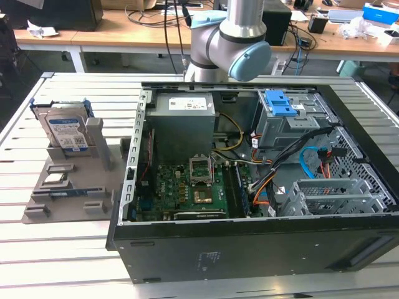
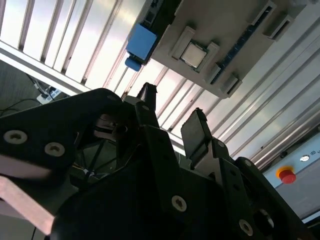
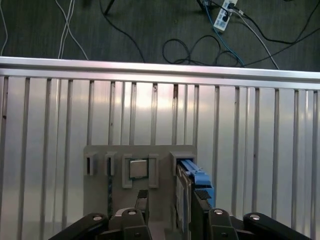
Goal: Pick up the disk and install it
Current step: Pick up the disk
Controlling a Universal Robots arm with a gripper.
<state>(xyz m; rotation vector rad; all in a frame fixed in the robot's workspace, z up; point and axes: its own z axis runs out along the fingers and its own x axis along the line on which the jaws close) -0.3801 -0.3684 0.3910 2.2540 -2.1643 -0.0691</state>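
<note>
In the first wrist view the gripper [image 3: 172,199] is seen wide open: its two dark fingers [image 3: 202,196] are held well apart, and nothing is gripped or touched by them. In the gap between them a grey holder [image 3: 162,200] is seen, which lies on the slatted metal table [image 3: 250,150]. A square processor chip [image 3: 136,168] is kept in one pocket of this holder.

The disk [image 1: 64,129] is stood upright on its edge in a slot of the same holder, with its white-and-blue label turned to the exterior camera and its blue frame around it. A grey post [image 1: 100,143] of the holder is placed just beside it, on the exterior view's right. Further to that side the open computer case [image 1: 249,252] is laid on the table, with a grey metal box [image 1: 184,124] and a blue latch [image 1: 280,103] inside it. The arm [image 1: 230,43] is seen behind the case.

The disk is well apart from the gripper. In the first wrist view one finger is seen in front of the blue frame, and the gap falls on the holder between the disk and the chip
</note>
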